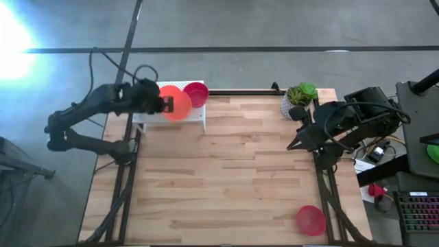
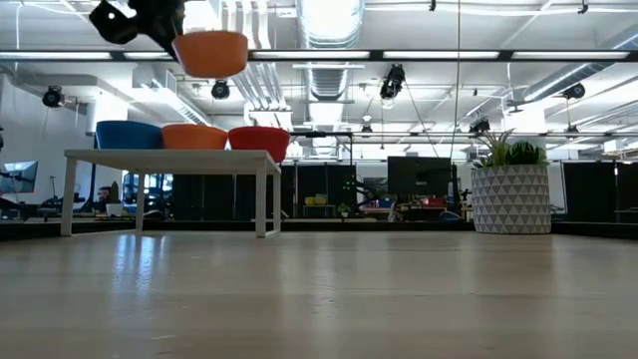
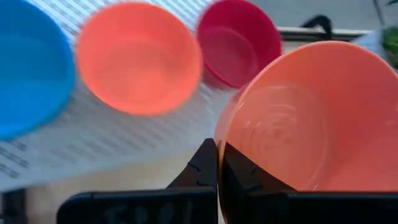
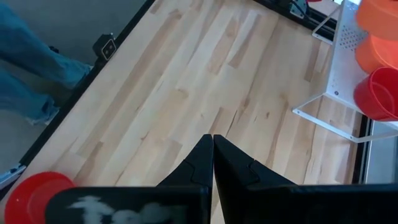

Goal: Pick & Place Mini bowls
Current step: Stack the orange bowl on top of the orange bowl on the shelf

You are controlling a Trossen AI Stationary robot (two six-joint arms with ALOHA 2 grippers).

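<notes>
- Left gripper (image 3: 217, 163): clenched on the rim of a glossy orange plastic mini bowl (image 3: 311, 118); held in the air above the small white perforated metal stand (image 1: 206, 118) at the table's far left corner.
- On the stand, in a row: glossy blue plastic mini bowl (image 2: 129, 135), second orange plastic mini bowl (image 2: 194, 137), glossy red plastic mini bowl (image 2: 259, 140); the three just beside one another, rims up.
- Held orange bowl: clear above the row in the low view, near the orange and red ones; in the high view covering the middle of the stand, leaving only the red bowl uncovered.
- Right gripper (image 4: 212, 163): fingers pressed together, holding nothing; parked over the table's right edge, well apart from the stand.
- White patterned pot with green plant (image 1: 296, 100): far right corner, just beside the right arm.
- Lone red plastic mini bowl (image 1: 311, 220): near right corner of the light wooden plank table (image 1: 226, 185), close to the front edge.
- Open room: wide bare planks between stand, pot and lone bowl.
- Edges: black frame rails along both table sides; stand's legs close to the far edge.
- Blue bowl: visible in the low and left wrist views, hidden beneath the left arm in the high view.
- Right wrist view only: trouser legs of a person (image 4: 31, 68) beside the table.
</notes>
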